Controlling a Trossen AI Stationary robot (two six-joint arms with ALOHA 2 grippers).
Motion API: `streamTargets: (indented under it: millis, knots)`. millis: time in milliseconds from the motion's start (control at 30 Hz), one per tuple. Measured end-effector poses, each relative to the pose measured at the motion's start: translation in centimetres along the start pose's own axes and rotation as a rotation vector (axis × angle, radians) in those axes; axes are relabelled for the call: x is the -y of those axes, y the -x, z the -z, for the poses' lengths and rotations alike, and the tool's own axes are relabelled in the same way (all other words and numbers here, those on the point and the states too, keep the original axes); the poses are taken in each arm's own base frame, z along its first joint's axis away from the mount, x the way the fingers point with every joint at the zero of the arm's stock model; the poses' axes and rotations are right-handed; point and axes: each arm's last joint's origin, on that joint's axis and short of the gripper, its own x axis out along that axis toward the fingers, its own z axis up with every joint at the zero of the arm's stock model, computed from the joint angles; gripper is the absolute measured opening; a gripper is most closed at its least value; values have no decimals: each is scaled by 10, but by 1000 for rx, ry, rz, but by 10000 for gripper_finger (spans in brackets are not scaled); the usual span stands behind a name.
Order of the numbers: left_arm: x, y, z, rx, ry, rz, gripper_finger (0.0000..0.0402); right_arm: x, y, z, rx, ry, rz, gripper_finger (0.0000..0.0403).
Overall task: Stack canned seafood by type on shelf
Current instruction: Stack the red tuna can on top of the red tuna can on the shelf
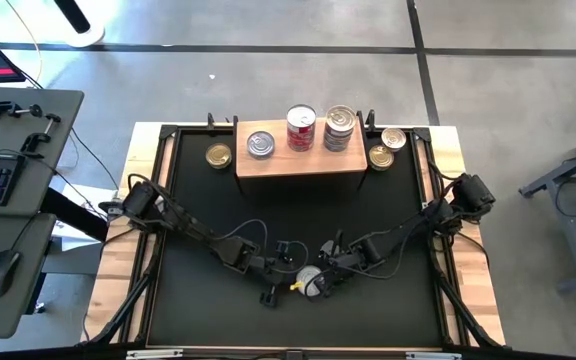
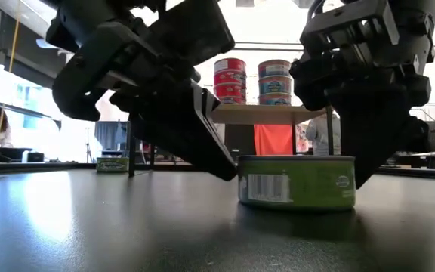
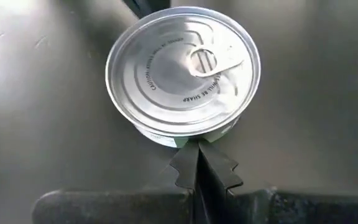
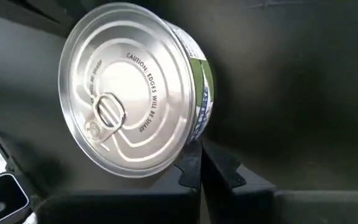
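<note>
Both grippers, left (image 3: pixel 199 163) and right (image 4: pixel 199 163), have their fingers pressed together, tips touching opposite sides of a green-labelled can (image 2: pixel 297 181) on the black mat (image 1: pixel 208 300), probably to nudge or steady it. The shelf (image 1: pixel 303 160), well apart, holds stacked cans.

Shiny metal tin (image 3: pixel 182 78) — matt mat (image 1: pixel 298 215)

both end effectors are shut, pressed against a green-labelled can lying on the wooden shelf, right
Not quite. The green-labelled can sits on the black mat, not the wooden shelf, as the high view shows. The left end effector and right end effector are shut against its sides.
</note>
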Motion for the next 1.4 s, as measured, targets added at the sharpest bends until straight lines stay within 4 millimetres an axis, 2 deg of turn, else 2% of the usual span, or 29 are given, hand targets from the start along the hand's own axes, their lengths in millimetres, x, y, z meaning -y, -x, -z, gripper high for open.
streamTargets:
  millis: [100,367,500,633,800,1100,1200,1333,1400]
  knots:
    - [2,-4,3,-6,16,18,0,-4,1,-1,9,1,-25,0]
    - [2,-7,11,-66,-10,37,0,-42,25,-11,42,57,-89,0]
    - [2,-7,10,-69,-29,28,0,-61,40,-19,110,81,-128,0]
    - [2,-7,10,-68,-42,24,0,-72,48,-27,208,80,-134,0]
    - [-1,-8,9,-53,-55,-23,0,-71,49,-36,239,76,-117,0]
    - [-15,-12,10,-45,-13,-101,0,-64,43,-39,249,88,-79,0]
    - [-20,-7,11,-100,-11,-109,0,-64,60,-41,271,98,-58,0]
    - [-33,15,16,-237,12,-134,0,-75,102,-39,369,99,-50,0]
    - [-39,31,22,-276,26,-107,0,-85,114,-34,387,122,-57,0]
